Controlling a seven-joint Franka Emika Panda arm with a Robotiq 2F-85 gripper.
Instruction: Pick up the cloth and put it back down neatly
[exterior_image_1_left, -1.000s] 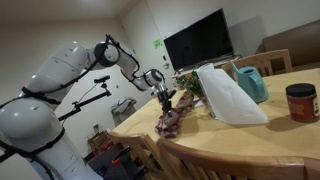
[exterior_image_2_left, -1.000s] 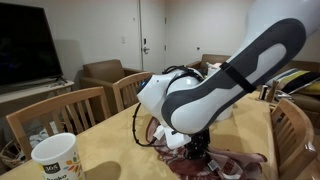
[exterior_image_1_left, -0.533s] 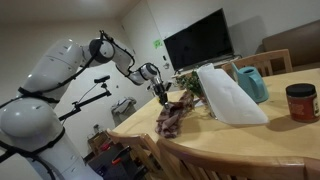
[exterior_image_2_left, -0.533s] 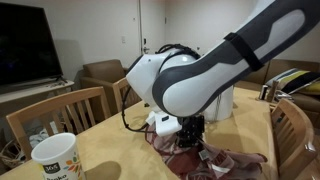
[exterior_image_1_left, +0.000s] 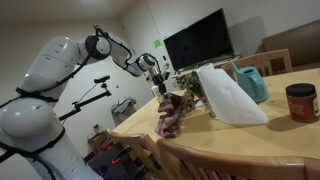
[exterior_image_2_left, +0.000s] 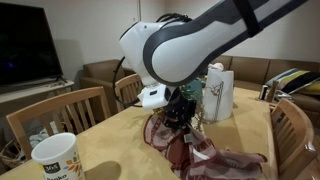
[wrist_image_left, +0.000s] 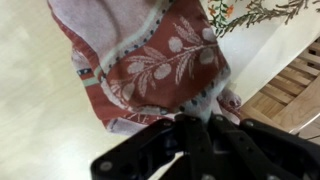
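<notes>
The wooden desk is the base. The white arm leans over its edge. The maroon cloth hangs above the desk, lower folds trailing on it, its top pinched tight in the gripper.

Bare counter open beside the hanging cloth, paper cup at its near corner, tall white sheet close by the cloth, teal jug and red jar beyond it, clear wood before the jar, chair backs lining the counter edge
</notes>
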